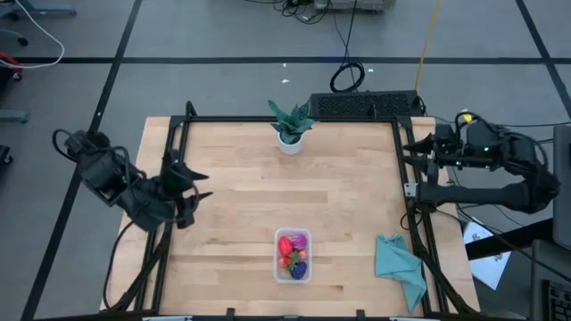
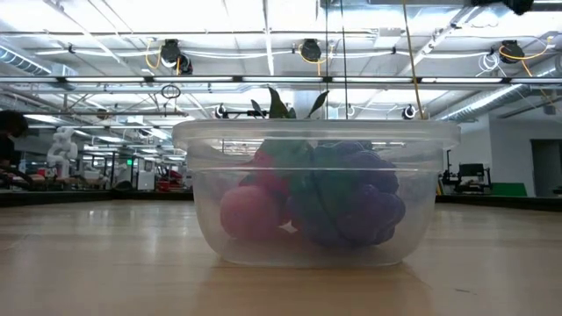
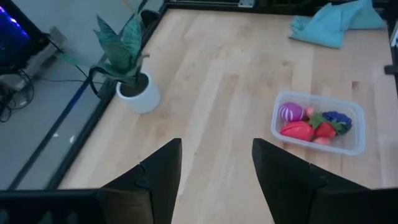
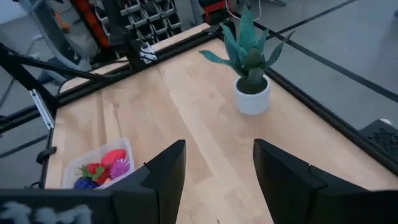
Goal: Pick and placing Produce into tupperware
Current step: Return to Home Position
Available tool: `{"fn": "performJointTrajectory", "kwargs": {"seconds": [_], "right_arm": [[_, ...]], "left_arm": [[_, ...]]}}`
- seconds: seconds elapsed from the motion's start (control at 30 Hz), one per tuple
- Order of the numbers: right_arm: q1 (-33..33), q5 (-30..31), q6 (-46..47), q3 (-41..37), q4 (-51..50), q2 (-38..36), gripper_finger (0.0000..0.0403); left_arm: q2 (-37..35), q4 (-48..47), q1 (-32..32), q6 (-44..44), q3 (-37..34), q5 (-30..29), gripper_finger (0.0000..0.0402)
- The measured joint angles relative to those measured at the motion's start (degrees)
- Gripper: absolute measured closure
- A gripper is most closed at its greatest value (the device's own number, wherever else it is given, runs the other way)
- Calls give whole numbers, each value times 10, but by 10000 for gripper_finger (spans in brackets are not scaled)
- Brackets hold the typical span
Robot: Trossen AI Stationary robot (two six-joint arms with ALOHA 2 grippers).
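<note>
The clear tupperware (image 1: pixel 293 254) stands on the wooden table near its front edge, with the produce (image 1: pixel 293 251) inside: red, magenta and dark purple toy pieces (image 3: pixel 311 124), also visible in the low view (image 2: pixel 316 197). My left gripper (image 1: pixel 198 198) hangs open over the table's left edge, well clear of the tupperware (image 3: pixel 317 121). My right gripper (image 1: pixel 412 147) is drawn back at the table's far right corner, open and empty; its wrist view shows the tupperware (image 4: pixel 99 165) far off.
A green potted plant in a white pot (image 1: pixel 291 129) stands at the table's far edge, middle. A teal cloth (image 1: pixel 400 267) lies crumpled at the front right corner. Black frame rails (image 1: pixel 174 160) run along the table's left, right and far sides.
</note>
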Motion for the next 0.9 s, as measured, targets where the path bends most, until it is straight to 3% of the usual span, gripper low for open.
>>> {"fn": "performJointTrajectory", "kwargs": {"seconds": [0.27,0.53,0.73,0.9], "right_arm": [[0,-145,-17,-156,180,-98,222],[-1,-148,9,-206,184,-205,222],[-1,-148,33,-206,168,-299,222],[-12,-149,45,-221,148,-287,222]], "left_arm": [[-78,148,-54,-57,-213,-11,199],[-188,275,-78,-84,-392,-29,199],[-271,415,-86,-21,-497,-43,199],[-288,528,-84,24,-566,-25,199]]}}
